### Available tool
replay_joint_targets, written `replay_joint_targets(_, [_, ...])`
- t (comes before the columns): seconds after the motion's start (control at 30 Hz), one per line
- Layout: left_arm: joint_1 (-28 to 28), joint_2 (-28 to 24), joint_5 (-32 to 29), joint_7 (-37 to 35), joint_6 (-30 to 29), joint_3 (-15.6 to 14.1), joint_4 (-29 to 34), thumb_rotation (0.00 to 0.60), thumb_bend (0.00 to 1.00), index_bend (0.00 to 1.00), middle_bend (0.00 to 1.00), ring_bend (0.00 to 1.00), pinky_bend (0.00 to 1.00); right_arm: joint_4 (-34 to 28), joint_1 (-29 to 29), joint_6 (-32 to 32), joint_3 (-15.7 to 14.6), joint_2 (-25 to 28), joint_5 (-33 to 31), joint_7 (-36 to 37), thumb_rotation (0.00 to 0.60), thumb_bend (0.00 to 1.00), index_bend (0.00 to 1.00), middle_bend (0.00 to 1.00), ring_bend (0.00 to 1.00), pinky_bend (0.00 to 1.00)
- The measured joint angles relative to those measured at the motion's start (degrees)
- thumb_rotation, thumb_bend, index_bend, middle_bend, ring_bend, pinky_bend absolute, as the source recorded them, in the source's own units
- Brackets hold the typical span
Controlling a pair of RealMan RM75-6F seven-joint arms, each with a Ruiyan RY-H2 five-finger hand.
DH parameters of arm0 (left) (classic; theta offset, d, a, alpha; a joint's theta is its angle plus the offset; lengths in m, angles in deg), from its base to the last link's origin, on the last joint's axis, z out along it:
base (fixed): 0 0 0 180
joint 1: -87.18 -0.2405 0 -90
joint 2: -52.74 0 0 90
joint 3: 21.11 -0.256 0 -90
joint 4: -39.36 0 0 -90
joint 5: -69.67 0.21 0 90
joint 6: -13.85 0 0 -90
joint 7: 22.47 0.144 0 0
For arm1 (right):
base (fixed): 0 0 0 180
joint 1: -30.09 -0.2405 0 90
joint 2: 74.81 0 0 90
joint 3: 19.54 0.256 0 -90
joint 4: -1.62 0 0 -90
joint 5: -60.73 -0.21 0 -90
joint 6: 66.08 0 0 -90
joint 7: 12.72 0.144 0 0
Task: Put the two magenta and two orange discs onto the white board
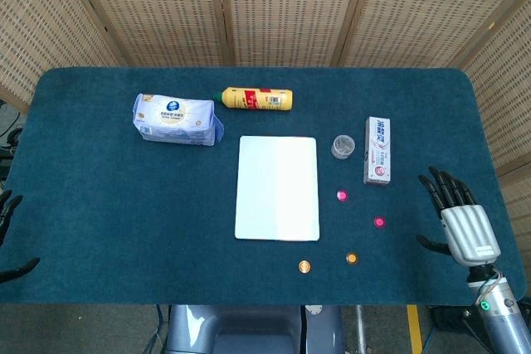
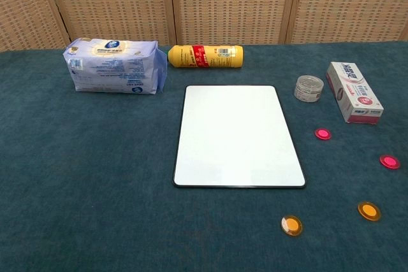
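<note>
Head view shows two small round magenta discs [image 1: 342, 196] and two orange discs [image 1: 304, 266] lying right of or in front of the flat white rectangular board [image 1: 277, 188]. Right hand [image 1: 461, 223], fingers spread, empty. Thin discs could slip from a pinch.

The table carries two magenta discs [image 1: 342, 196] [image 1: 379, 222], two orange discs [image 1: 304, 266] [image 1: 352, 258] and one white board [image 1: 277, 187]. Also present: one tissue pack [image 1: 177, 118], one yellow bottle [image 1: 255, 99], one clear jar [image 1: 343, 147], one box [image 1: 378, 150].

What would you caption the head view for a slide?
Four discs lie off the white board; the right hand hovers open nearby.
</note>
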Motion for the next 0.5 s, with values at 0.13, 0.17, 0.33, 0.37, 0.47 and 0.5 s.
replay_joint_targets(0.13, [0.4, 0.1, -0.6, 0.4, 0.8, 0.3, 0.1, 0.600, 0.00, 0.00, 0.00, 0.00, 0.00, -0.7, -4.7, 6.4, 2.3, -1.2, -1.5, -5.8, 0.600, 0.00, 0.00, 0.60, 0.62, 0.88])
replay_joint_targets(0.17, [0.5, 0.2, -0.9, 0.6, 1.2, 0.3, 0.1, 0.600, 0.00, 0.00, 0.00, 0.00, 0.00, -0.7, -6.4, 9.0, 3.0, -1.7, -2.4, -7.2, 0.600, 0.00, 0.01, 0.65, 0.67, 0.94])
replay_joint_targets(0.33, [1.4, 0.3, -2.8, 1.2, 3.5, 0.8, 0.2, 0.600, 0.00, 0.00, 0.00, 0.00, 0.00, 0.5, -13.8, 20.3, 6.1, -5.9, -10.4, -13.8, 0.600, 0.00, 0.15, 0.78, 0.80, 1.00])
replay_joint_targets(0.37, [1.6, 0.3, -3.2, 1.3, 3.8, 1.0, 0.3, 0.600, 0.00, 0.00, 0.00, 0.00, 0.00, 0.9, -15.0, 21.7, 6.6, -6.9, -12.4, -15.0, 0.600, 0.01, 0.18, 0.79, 0.82, 1.00])
replay_joint_targets(0.47, [2.0, 0.3, -4.1, 1.2, 4.7, 1.4, 0.3, 0.600, 0.00, 0.00, 0.00, 0.00, 0.00, 2.5, -18.4, 25.3, 8.0, -10.6, -19.5, -19.1, 0.600, 0.08, 0.24, 0.81, 0.83, 1.00])
replay_joint_targets(0.5, [2.1, 0.2, -4.4, 1.1, 5.0, 1.4, 0.3, 0.600, 0.00, 0.00, 0.00, 0.00, 0.00, 3.2, -19.6, 26.3, 8.5, -12.0, -22.5, -20.6, 0.600, 0.11, 0.26, 0.81, 0.83, 1.00])
